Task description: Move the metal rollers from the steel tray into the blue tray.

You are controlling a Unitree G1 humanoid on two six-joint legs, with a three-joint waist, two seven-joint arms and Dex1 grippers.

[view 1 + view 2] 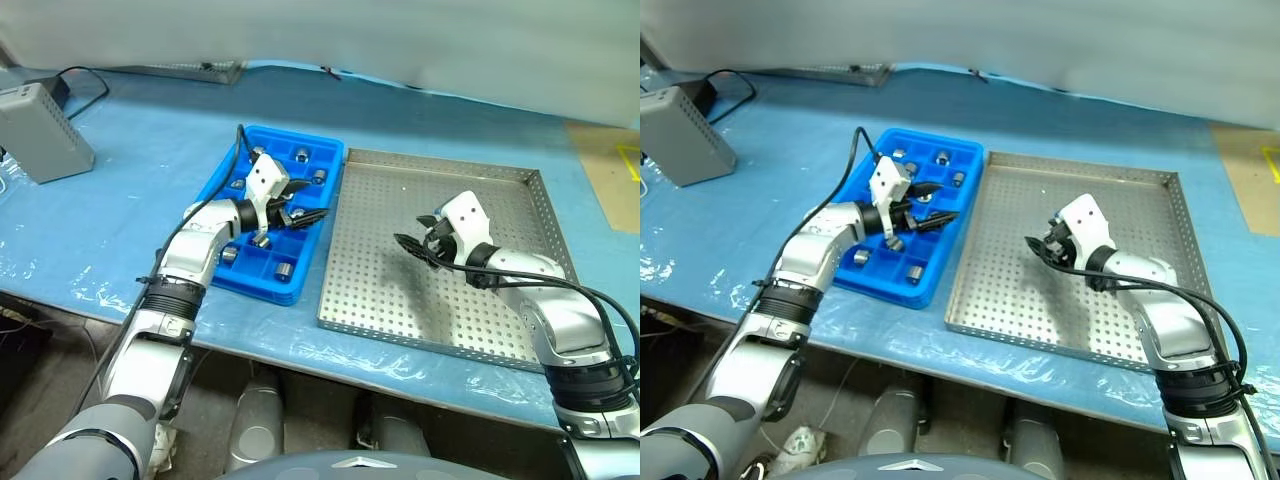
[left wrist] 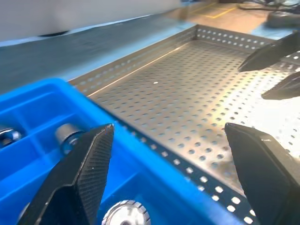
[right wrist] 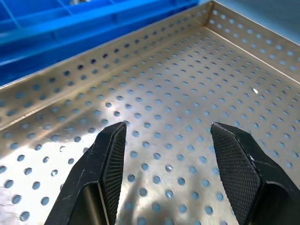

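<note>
I am seeing the metal rollers (image 1: 283,271) sitting in compartments of the blue tray (image 1: 223,172), left of centre. Beside it, the steel tray (image 1: 520,340) is lying at centre right. My left gripper (image 1: 305,203) is hovering over the blue tray, fingers spread, holding nothing. My right gripper (image 1: 412,247) is hanging above the steel tray, fingers apart, empty.
</note>
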